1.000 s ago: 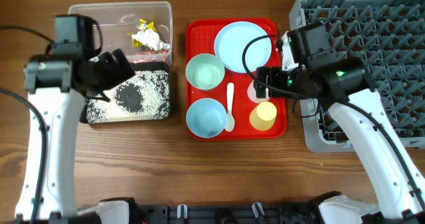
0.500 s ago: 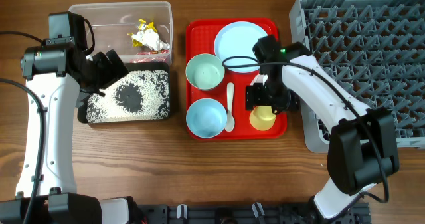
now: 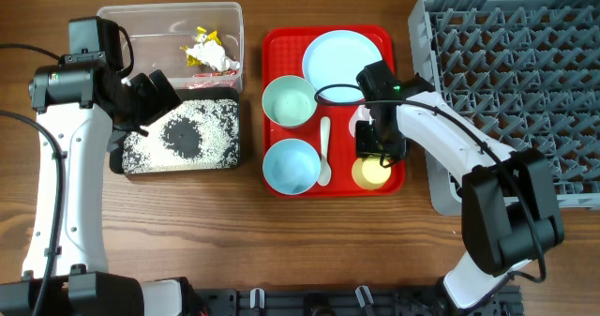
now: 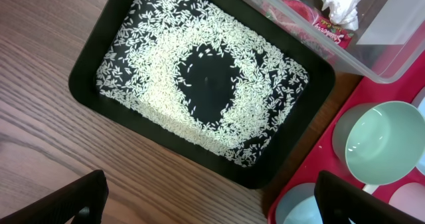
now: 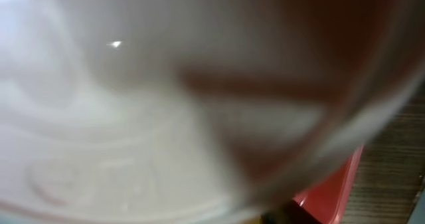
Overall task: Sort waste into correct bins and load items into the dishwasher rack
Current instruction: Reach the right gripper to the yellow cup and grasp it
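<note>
Rice grains [image 4: 156, 71] in black tray [image 4: 209, 84], wrappers [image 3: 201, 37] and tissue [image 3: 214, 55] in clear tub [image 3: 141, 25], white cup [image 5: 133, 137] on red tray [image 3: 281, 44] under right claw [image 3: 373, 142], grip unreadable, left claw [image 4: 212, 187] spread.

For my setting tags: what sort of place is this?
Probably a mock-up of kitchen clearing: a brown wooden table, a flat red plastic tray and a large grey pegged plastic dishwasher rack.

White arms [image 3: 56, 194] — black joints, cables
</note>
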Tool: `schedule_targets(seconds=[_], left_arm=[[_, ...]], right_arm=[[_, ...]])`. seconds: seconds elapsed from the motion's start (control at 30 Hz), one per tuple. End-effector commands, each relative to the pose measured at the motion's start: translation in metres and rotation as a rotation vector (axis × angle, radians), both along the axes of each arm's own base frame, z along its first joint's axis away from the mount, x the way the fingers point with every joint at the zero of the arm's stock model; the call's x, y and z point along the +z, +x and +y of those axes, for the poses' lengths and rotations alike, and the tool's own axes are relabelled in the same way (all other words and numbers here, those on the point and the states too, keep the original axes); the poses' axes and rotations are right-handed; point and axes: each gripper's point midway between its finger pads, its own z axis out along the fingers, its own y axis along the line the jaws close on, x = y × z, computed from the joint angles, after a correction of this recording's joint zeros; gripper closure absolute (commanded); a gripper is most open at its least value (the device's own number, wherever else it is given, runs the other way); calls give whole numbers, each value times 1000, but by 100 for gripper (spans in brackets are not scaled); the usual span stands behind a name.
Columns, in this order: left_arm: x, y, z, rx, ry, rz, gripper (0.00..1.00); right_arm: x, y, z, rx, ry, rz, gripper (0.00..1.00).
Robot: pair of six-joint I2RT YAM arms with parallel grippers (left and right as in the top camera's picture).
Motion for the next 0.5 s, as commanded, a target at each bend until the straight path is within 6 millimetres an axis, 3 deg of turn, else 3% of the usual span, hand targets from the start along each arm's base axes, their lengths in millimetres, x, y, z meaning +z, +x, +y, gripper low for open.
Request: schedule_targets(seconds=[0.0, 0.1, 0.17, 0.27, 0.37, 0.47], left_arm=[[-3, 1, 0, 6, -9, 5, 0], [-3, 1, 0, 6, -9, 5, 0], [-3, 1, 0, 6, -9, 5, 0], [-3, 1, 0, 6, -9, 5, 0], [-3, 1, 0, 6, -9, 5, 0], [-3, 1, 1, 6, -9, 5, 0]], right_arm=[[-12, -19, -3, -1, -12, 77, 57], [-2, -7, 1, 23, 2, 42, 45], [14, 6, 6, 49, 21, -11, 41], [51, 34, 12, 66, 38, -139, 25], [61, 25, 8, 67, 31, -117, 22], [53, -11, -4, 67, -25, 23, 21]])
